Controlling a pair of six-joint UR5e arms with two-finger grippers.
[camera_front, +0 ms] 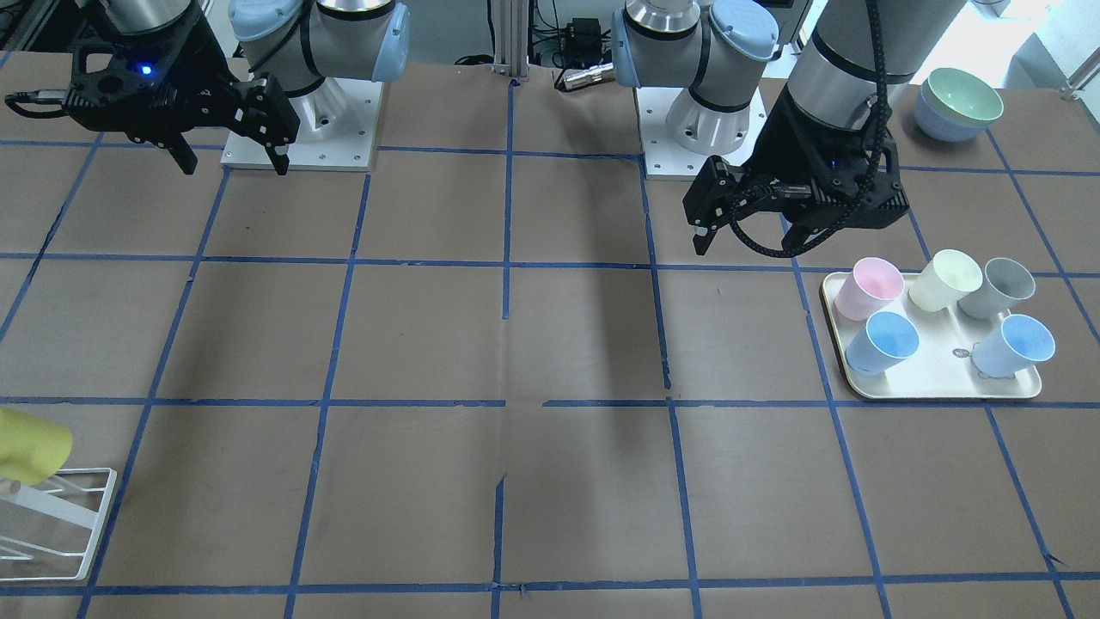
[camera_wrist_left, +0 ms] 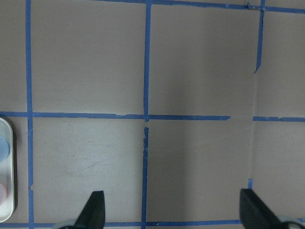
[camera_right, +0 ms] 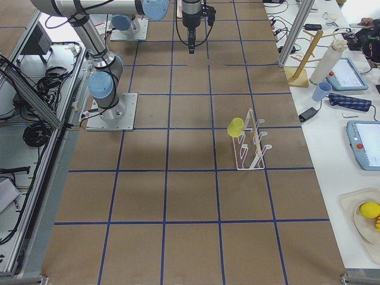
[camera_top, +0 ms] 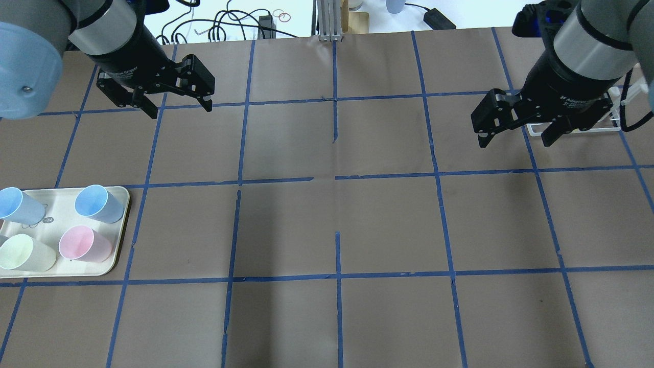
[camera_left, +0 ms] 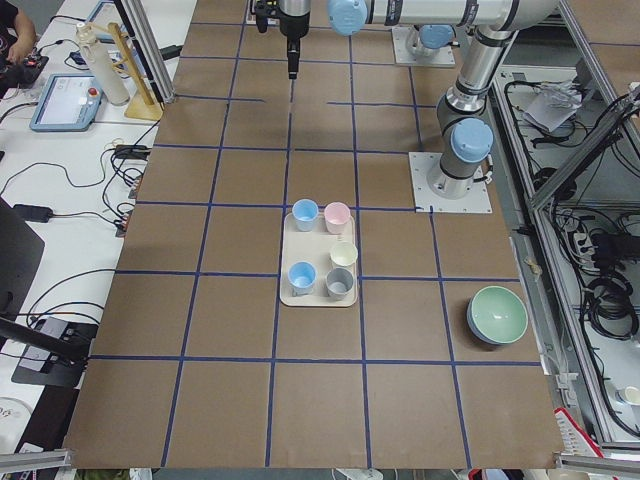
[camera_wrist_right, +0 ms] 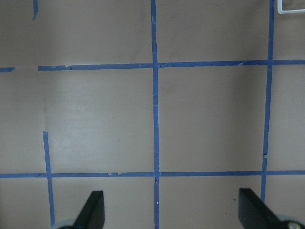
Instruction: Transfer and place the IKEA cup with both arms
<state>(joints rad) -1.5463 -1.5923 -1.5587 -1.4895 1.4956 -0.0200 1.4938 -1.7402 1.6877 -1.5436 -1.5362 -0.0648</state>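
The bright yellow IKEA cup [camera_front: 30, 447] hangs on a peg of a white wire rack [camera_front: 60, 516] at the table's right end; it also shows in the exterior right view [camera_right: 236, 126]. In the overhead view the cup is hidden. My right gripper [camera_top: 513, 140] is open and empty, above the table just in front of the rack [camera_top: 615, 115], well apart from the cup. My left gripper [camera_top: 180, 108] is open and empty over bare table, beyond the tray. Both wrist views show spread fingertips [camera_wrist_left: 95, 210] [camera_wrist_right: 95, 210] over brown paper.
A cream tray [camera_front: 932, 391] on the robot's left holds pink, pale cream, grey and two light blue cups. Stacked green and blue bowls [camera_front: 958, 103] stand near the left arm's base. Blue tape lines grid the brown table.
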